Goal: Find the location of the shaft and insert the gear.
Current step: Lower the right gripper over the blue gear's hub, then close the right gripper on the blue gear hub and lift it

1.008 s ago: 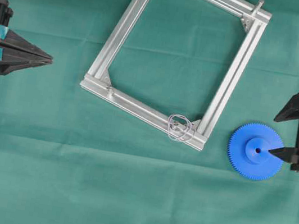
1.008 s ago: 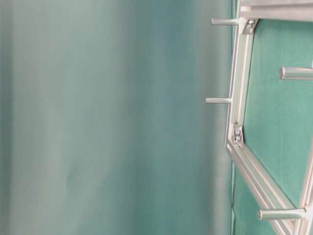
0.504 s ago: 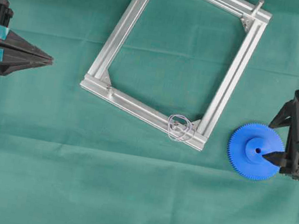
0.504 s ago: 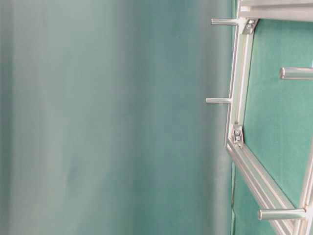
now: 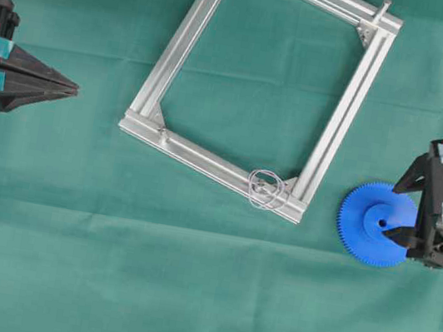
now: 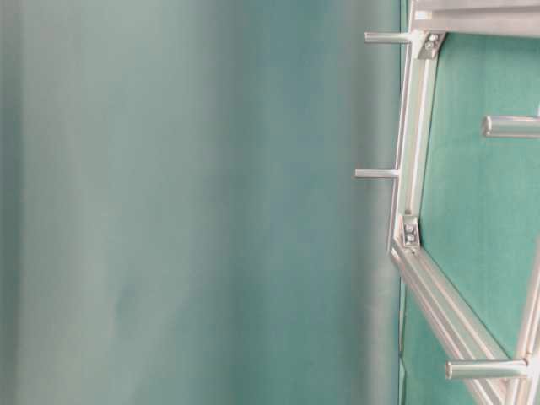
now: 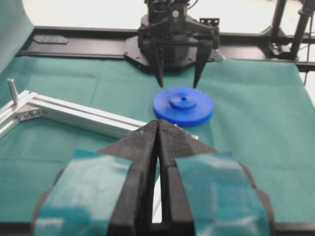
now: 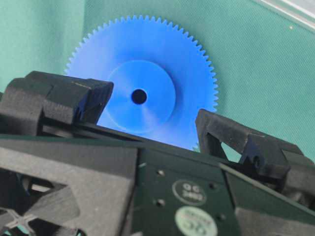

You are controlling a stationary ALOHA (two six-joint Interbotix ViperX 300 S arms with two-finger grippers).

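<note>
Overhead view: gear [image 5: 377, 224] lies flat on the green cloth [image 5: 184, 295], just beside the lower right corner of the aluminium frame [image 5: 343, 118], apart from it. Shaft [image 5: 263, 188], the pin with wire loops, stands on the frame's lower rail near that corner. Gear looks like rigid, light plastic, probably a bit slick on the hub; the toothed rim gives better bite. Best hold is likely across the raised hub, or across the rim if the jaws span it; keep the centre hole clear.

Right gripper [image 5: 404, 208] hangs over the gear's right side, pointing down, jaws spread wide and holding nothing; one fingertip [image 5: 396, 234] reaches over the hub. Left gripper [image 7: 157, 135] rests level at the left edge, well apart, jaws pressed together, empty.
</note>
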